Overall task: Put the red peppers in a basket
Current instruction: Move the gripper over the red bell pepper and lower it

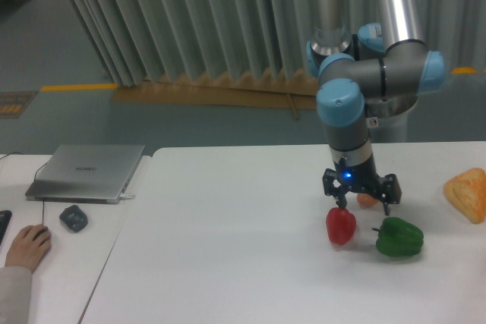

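A small glossy red pepper [341, 225] stands on the white table [228, 233], right of the middle. My gripper [362, 203] hangs just above and slightly behind it, pointing down, jaws spread wide and empty. Its left finger [335, 198] is right over the top of the red pepper; I cannot tell whether they touch. No basket is in view.
A green bell pepper [399, 237] sits just right of the red one, under the gripper's right finger. A small brownish-orange egg-shaped thing [367, 200] lies behind, between the fingers. An orange bread-like lump [467, 193] is at the right edge. A laptop [87, 171], a grey mouse [74, 218] and a person's hand [26, 245] are at the left.
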Tool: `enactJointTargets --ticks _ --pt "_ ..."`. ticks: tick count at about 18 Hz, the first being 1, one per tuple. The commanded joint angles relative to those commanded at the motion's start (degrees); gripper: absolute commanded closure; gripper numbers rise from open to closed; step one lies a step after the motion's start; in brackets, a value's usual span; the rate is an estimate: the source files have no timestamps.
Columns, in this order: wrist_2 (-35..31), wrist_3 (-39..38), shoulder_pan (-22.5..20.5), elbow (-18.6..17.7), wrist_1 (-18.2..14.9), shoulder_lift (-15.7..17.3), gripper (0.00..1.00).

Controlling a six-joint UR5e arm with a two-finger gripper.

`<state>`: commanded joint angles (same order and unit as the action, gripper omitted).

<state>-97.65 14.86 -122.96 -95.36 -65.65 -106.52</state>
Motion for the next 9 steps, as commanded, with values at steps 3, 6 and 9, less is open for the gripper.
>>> enactJointTargets --ticks 3,6,9 --pt "-0.3 -0.4 0.4 0.0 0.0 -1.4 0.00" --pt "-0.5 -0.9 1.1 0.2 0.0 -3.0 0.00" --pt "0.0 -0.8 1.4 0.3 0.0 -3.3 0.00"
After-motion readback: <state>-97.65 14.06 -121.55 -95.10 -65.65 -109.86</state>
